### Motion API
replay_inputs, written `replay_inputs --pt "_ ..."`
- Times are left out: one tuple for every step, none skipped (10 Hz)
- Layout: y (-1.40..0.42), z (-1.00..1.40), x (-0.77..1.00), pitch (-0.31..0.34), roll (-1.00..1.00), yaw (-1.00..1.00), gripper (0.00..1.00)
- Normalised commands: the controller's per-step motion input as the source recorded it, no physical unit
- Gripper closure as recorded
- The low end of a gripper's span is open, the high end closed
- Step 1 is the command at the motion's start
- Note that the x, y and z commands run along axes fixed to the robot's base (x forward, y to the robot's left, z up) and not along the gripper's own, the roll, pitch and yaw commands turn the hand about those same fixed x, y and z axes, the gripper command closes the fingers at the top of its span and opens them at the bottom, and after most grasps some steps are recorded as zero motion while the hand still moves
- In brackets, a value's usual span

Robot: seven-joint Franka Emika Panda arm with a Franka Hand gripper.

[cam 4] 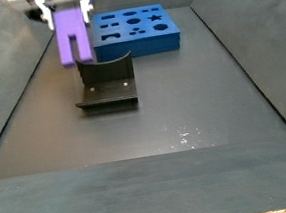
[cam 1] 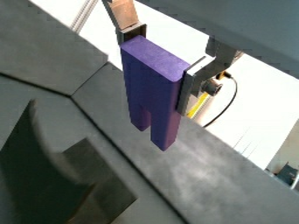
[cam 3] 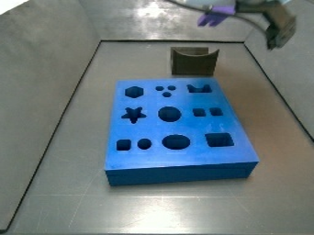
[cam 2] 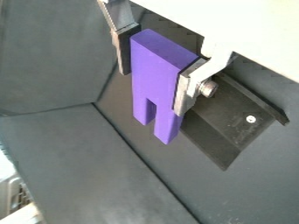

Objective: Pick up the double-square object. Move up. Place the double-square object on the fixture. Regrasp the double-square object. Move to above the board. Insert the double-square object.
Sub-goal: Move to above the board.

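Claw: the claw [cam 4: 66,1] is seen raised above the fixture in a side view, at the far left of the enclosure; in both wrist views its silver fingers [cam 1: 124,19] are pressed against opposite faces of the double-square object, so it is pinching that piece; in a side view [cam 3: 218,11] the claw is only partly seen at the upper edge, blurred.

Double-square object: the double-square object [cam 4: 70,33] is held upright and hangs clear of the floor, just above the fixture; in both wrist views [cam 1: 153,87] [cam 2: 159,87] a slot is seen cut into its lower end, dividing it into two prongs; no contact with the fixture can be made out.

Fixture: the fixture [cam 4: 106,84] stands on the dark floor, near side of the board in this side view; in a side view [cam 3: 194,61] its notched top is seen beyond the board's far edge; a corner of its base plate [cam 2: 239,122] is seen behind the held piece.

Board: the board [cam 3: 178,128] lies flat on the floor, its star, circle, hexagon, oval and square cut-outs facing up; it is well apart from the claw [cam 4: 135,31].
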Motion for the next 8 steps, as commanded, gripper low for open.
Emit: replay_inputs --pt "-0.05 1.00 0.23 0.086 -0.02 0.11 1.00" --pt "-0.05 1.00 0.20 0.082 -0.02 0.11 1.00" --pt "-0.05 0.83 0.15 0.083 -0.02 0.11 1.00" --pt "-0.04 0.66 0.11 0.089 -0.02 0.10 1.00" --pt "-0.03 0.44 0.07 0.087 -0.03 0.10 1.00" --pt "-0.02 0.27 0.05 0.083 -0.03 0.10 1.00" --pt "-1.00 0.47 -0.89 -0.050 -1.00 -0.10 1.00" --pt "-1.00 0.46 -0.89 -0.052 -1.00 -0.10 1.00"
